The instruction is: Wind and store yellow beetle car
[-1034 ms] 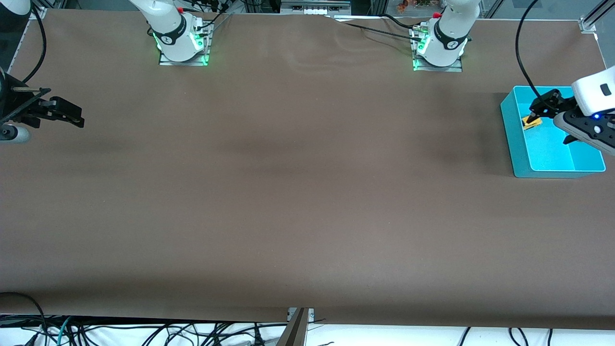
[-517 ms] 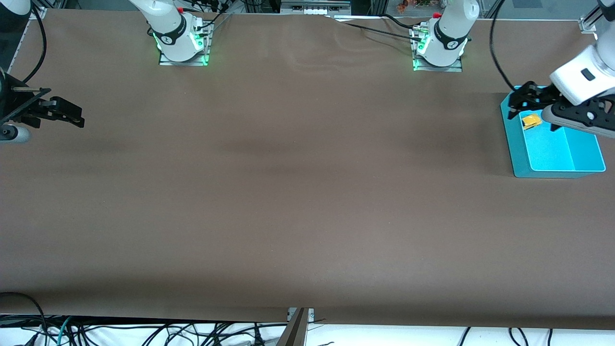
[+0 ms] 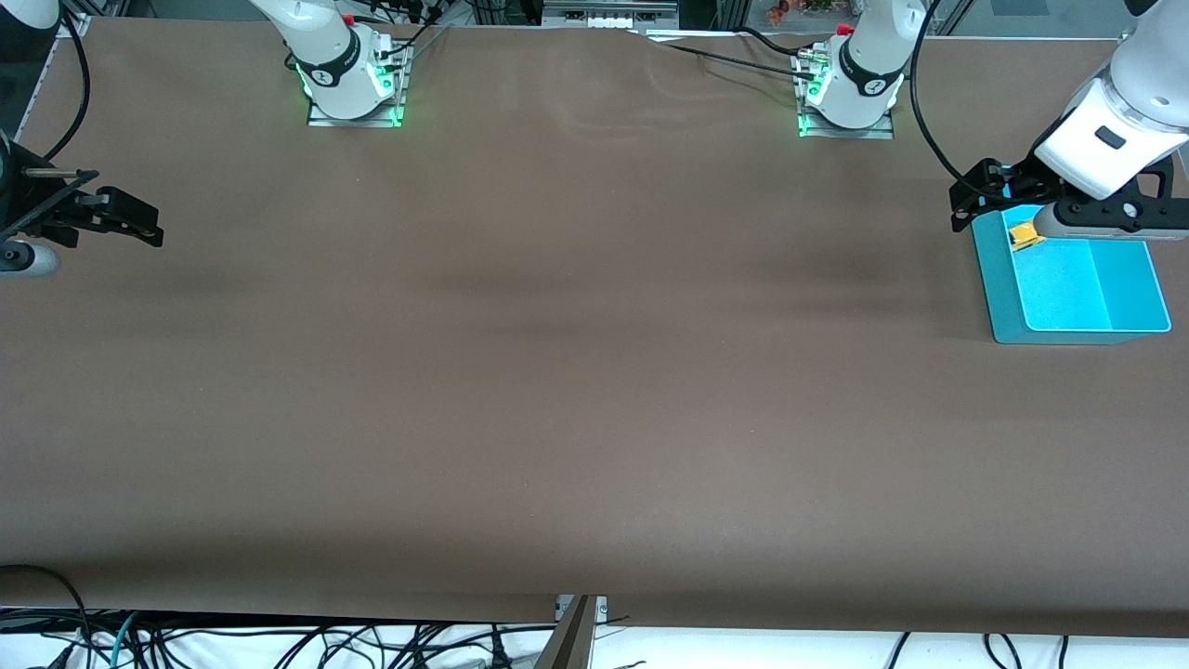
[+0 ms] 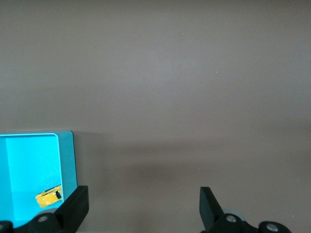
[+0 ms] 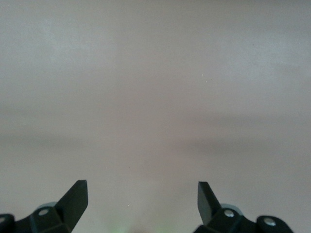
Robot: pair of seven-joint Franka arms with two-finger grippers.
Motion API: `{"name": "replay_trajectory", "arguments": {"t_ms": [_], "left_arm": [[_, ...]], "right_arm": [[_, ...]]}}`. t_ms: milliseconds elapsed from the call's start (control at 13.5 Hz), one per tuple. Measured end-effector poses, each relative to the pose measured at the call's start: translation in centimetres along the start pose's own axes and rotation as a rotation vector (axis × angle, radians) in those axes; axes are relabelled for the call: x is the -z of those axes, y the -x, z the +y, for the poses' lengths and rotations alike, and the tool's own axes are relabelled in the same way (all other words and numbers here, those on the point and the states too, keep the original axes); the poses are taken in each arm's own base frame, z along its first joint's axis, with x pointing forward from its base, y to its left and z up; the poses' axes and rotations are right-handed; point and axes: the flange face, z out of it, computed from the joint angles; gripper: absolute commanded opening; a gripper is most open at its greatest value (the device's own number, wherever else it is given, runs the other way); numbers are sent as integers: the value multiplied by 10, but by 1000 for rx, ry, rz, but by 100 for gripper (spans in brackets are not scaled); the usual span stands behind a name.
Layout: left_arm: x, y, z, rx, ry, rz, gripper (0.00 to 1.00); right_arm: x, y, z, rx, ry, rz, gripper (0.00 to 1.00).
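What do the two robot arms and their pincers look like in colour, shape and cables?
Both arms are glossy white with rounded links, black joint rings and green-lit metal bases. The left pincer is black with two flat, tapering fingers; a black cable loops above it. The right pincer is equally black, with the same pointed fingers.

Yellow beetle car (image 3: 1023,235): tiny, bright yellow, rounded body with dark windows. Lies free, angled, inside teal bin (image 3: 999,288), in its upper corner; right edge of frame, upper third.
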Motion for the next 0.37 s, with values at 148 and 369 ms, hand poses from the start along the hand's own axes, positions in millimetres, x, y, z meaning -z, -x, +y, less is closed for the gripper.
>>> {"name": "replay_trajectory", "arguments": {"t_ms": [148, 369], "left_arm": [[1, -1, -6, 7, 1, 1, 100], [2, -3, -8, 10, 2, 5, 100]], "right_arm": [[0, 0, 0, 0, 0, 0, 100], [0, 0, 0, 0, 0, 0, 100]]}}
